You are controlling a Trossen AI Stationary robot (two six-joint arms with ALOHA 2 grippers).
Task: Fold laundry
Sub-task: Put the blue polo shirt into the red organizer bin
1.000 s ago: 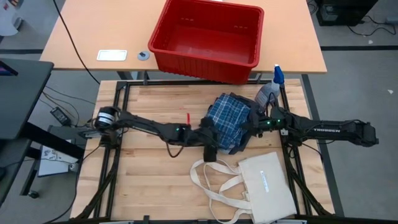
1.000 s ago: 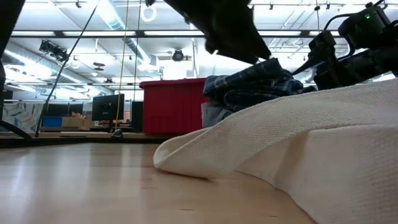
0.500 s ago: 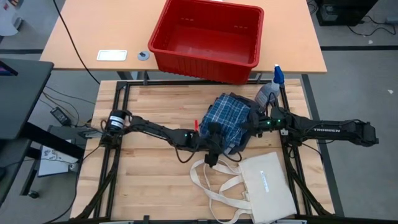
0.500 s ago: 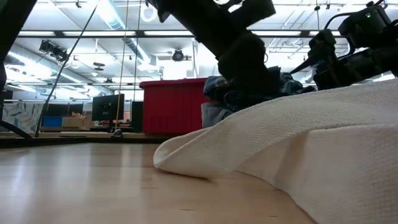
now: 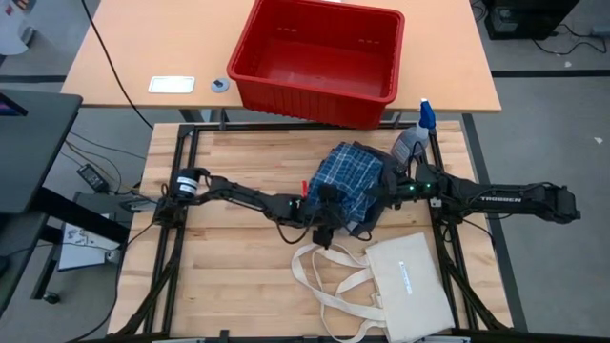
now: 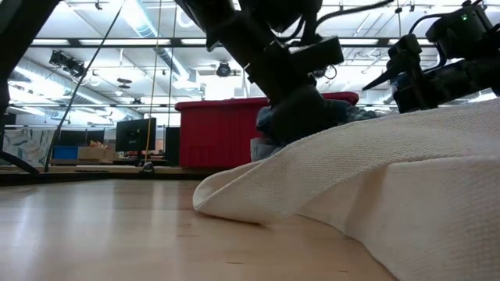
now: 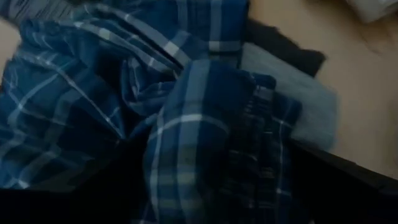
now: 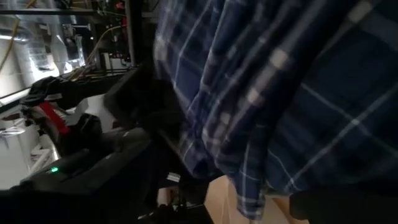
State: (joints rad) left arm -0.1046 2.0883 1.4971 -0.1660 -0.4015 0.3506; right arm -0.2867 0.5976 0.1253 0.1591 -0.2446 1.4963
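Observation:
The laundry lies in a heap right of the table's middle, with a blue-white plaid piece on top. A light grey piece and a black piece show under it. My left gripper is open, low at the heap's near-left side, with a plaid fold between its dark fingers. My right gripper is open at the heap's right side, its jaws one above the other in the low view. Plaid cloth fills its wrist view. My left gripper slants down into the plaid piece from the table's left, its fingers on either side of a raised fold; whether they touch it I cannot tell. My right gripper lies level against the heap's right side; whether it touches the cloth is hidden by the cloth itself.
A cream tote bag lies at the near right, its long handles looping just in front of my left gripper. A spray bottle stands behind my right arm. A red bin sits on the far table.
My left gripper has come down to the near-left side of the heap and rolled its wrist. In the low view it has sunk from the picture's top to in front of the plaid piece. The heap lies where it was.

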